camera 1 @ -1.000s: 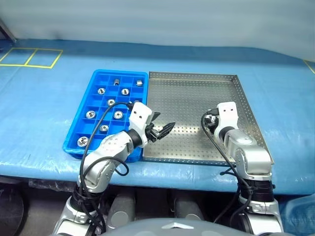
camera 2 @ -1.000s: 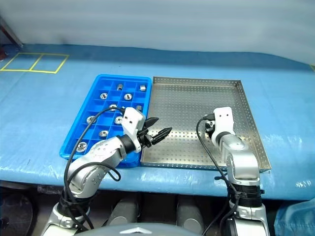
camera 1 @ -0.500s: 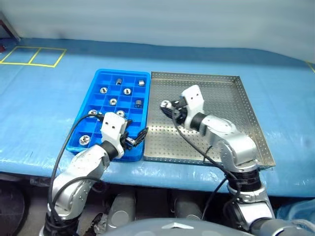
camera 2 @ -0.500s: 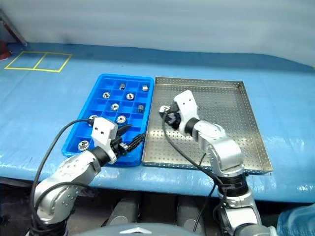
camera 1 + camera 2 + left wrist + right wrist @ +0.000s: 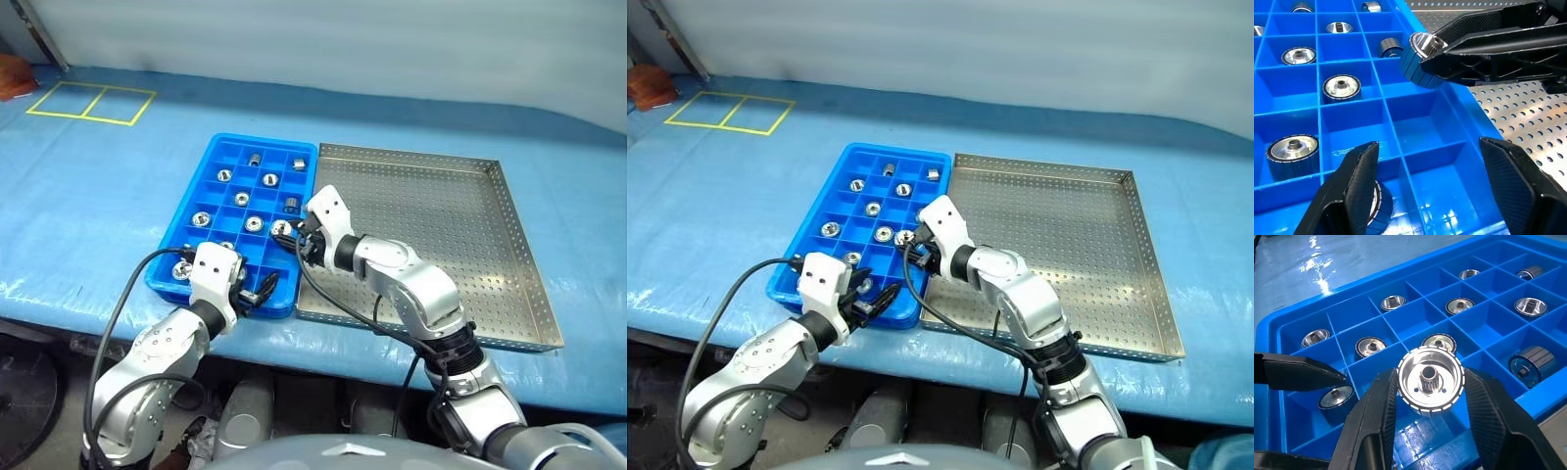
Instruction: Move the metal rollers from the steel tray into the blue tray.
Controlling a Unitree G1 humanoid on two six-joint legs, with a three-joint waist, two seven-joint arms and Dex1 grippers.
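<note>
Right hand [image 5: 1430, 431] pinching one metal roller [image 5: 1430, 381] between its two black fingers [image 5: 1374, 431], bore facing the wrist camera, knurled rim caught on both sides. Roller carried above the blue tray [image 5: 217, 157], over the column of compartments nearest the steel tray [image 5: 529, 294], not resting in any compartment. Compartments directly beneath appear vacant.

Left hand [image 5: 1442, 181] spread wide, nothing between its fingers [image 5: 1359, 186], poised low over the near corner of the blue tray next to the steel tray. One seated roller [image 5: 1376, 198] partly hidden behind one finger; whether touched cannot be told. Held roller a little beyond and above the left hand, apart from it.

Other metal rollers [image 5: 1341, 87] seated singly in compartments across the blue tray, most on end with bores up, at least one [image 5: 1528, 366] lying on its side. Several compartments vacant.

Steel tray just beside the blue tray on the right, rims adjoining; visible perforated floor bare. Both trays on a table [image 5: 118, 196] under a blue cover, yellow taped rectangles [image 5: 90, 101] at its far left.
</note>
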